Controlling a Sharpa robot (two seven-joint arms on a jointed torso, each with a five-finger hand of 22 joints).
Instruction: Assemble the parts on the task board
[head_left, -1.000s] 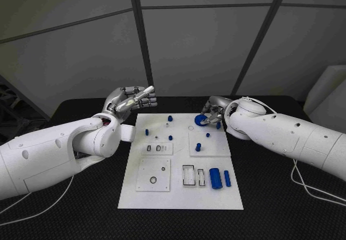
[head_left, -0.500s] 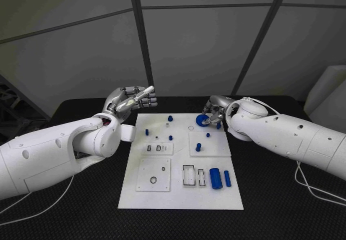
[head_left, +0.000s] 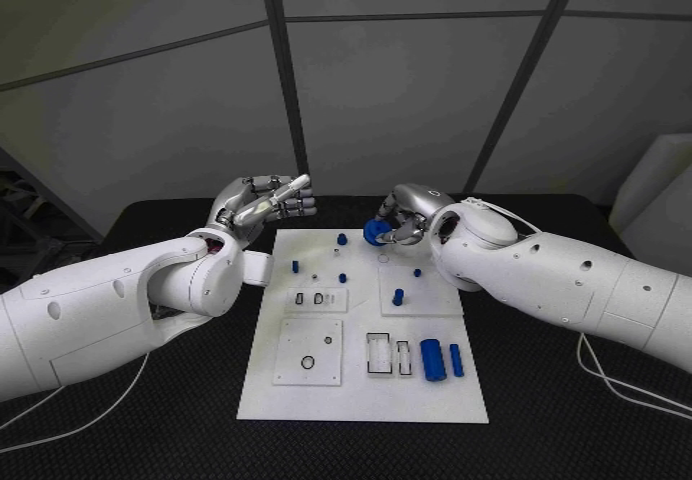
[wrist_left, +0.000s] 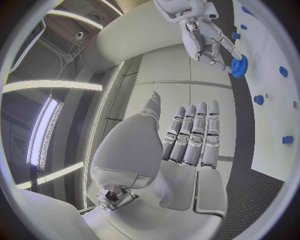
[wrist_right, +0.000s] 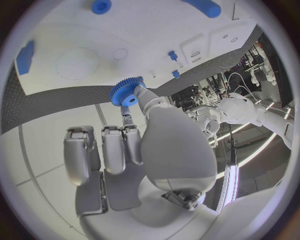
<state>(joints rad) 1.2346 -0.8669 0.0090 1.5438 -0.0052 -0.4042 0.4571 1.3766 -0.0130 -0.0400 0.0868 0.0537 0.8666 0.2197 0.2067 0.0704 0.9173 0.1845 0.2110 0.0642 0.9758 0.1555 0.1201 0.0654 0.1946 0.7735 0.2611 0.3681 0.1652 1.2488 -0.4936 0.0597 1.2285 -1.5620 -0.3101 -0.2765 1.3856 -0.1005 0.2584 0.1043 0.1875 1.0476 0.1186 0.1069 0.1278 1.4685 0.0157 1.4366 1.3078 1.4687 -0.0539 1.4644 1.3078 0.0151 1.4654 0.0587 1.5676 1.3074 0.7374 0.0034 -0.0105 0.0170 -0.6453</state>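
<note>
— Left hand (head_left: 264, 203) first: what is it doing?

— It is raised beyond the far left corner of the task board (head_left: 366, 400), fingers lined up side by side and gently bent, thumb apart from them, with nothing in it. The left wrist view (wrist_left: 181, 145) shows the same: bare palm, fingers close together, touching no part.

— And the right hand (head_left: 400, 217)?

— It is over the far edge of the board and holds a blue gear (head_left: 378, 232), pinched at its fingertips. In the right wrist view the gear (wrist_right: 127, 93) sits between the thumb tip and one finger, while the other fingers are curled in toward the palm, off the part. The gear is clear of the board in that view.

— What lies on the board?

— Small blue pegs (head_left: 340, 238) stand in the far part. Nearer, toward the right, two blue cylinders (head_left: 431, 358) lie side by side next to a rectangular slot. A raised white square plate (head_left: 307, 350) with a ring outline sits near the left edge.

— The surface and room?

— A black table (head_left: 144, 420) carries the board; grey wall panels with dark seams stand behind it.

— Any writing?

— None that I can read.
</note>
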